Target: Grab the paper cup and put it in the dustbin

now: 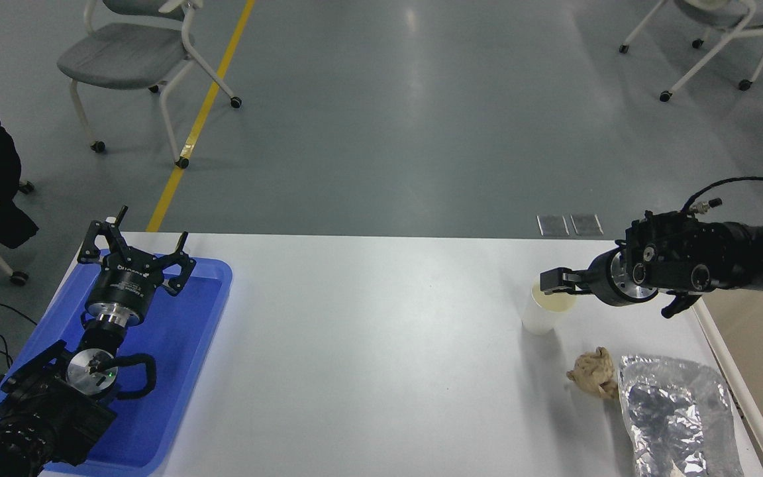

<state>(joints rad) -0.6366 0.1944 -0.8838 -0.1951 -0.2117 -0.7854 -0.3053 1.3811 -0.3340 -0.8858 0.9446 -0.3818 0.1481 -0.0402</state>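
The white paper cup (543, 315) stands upright on the white table (368, 344), right of centre. My right gripper (552, 281) reaches in from the right edge, pointing steeply down, and its tip sits over the far side of the cup's rim. It is seen edge-on, so I cannot tell whether it is open or shut. The cream dustbin (736, 385) is at the table's right edge, partly hidden behind the right arm. My left gripper (138, 240) is parked open and empty over the blue tray (183, 344) at the lower left.
A crumpled tan paper ball (593, 375) and a silver foil bag (676, 414) lie just in front of the cup, near the dustbin. Chairs stand on the grey floor beyond the table. A person in dark clothes is at the left edge.
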